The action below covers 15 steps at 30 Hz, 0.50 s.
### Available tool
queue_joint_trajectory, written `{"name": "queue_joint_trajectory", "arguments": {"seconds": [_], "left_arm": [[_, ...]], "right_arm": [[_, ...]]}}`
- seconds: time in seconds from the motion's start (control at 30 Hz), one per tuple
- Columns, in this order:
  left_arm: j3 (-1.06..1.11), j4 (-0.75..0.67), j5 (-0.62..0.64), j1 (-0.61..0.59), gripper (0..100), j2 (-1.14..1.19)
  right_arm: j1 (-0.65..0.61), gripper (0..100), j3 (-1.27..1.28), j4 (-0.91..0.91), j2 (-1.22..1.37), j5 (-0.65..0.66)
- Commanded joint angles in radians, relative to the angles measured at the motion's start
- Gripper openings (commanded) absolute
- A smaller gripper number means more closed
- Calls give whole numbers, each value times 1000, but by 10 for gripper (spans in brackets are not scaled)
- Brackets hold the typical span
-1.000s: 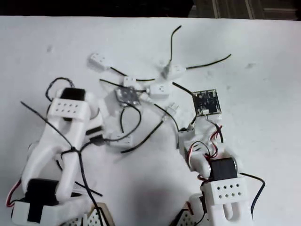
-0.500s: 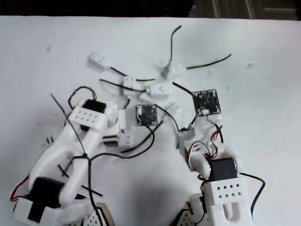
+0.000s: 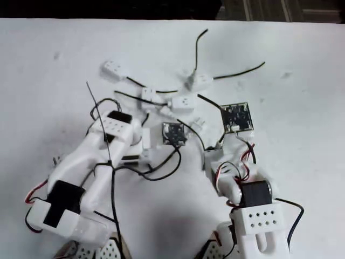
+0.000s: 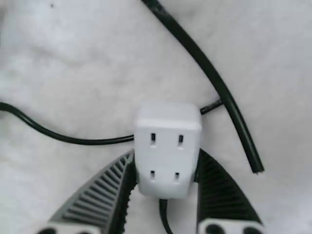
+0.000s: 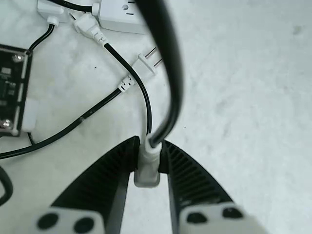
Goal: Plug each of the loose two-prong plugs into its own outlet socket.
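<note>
Fingers [image 4: 105, 190] of ribbed grey plastic on the left gripper [image 4: 165, 158] pinch a white socket [image 4: 167, 129] from both sides. It is a smooth block with rounded corners and two pairs of narrow slots, and thin black leads run off it. The right gripper [image 5: 148, 146] has its black ribbed fingers closed tight on a small white plug [image 5: 147, 168], whose thick, glossy cord [image 5: 168, 73] arcs up past the lens. Near it a loose plug [image 5: 145, 64] lies flat on the surface [image 5: 253, 97], its two bare metal prongs showing, close to a larger white outlet block [image 5: 117, 12]. More white sockets [image 3: 113, 68] are scattered across the middle of the surface, which is white, matt and faintly grainy. Past its far edge the room is dark.
</note>
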Motion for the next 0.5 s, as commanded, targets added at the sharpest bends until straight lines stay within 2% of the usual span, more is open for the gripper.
{"name": "queue_joint_trajectory", "arguments": {"seconds": [0.0, 0.3, 0.37, 0.47], "left_arm": [[-43, 18, 120, 2, 29, -44], [-63, 9, 525, 21, 22, -64], [-61, -17, 578, 30, 22, -65], [-54, -26, 594, 50, 29, -65]], "right_arm": [[1, 17, -5, -12, 5, 2], [1, 17, -5, -12, 5, 2], [1, 17, -5, -12, 5, 2], [1, 17, -5, -12, 5, 2]]}}
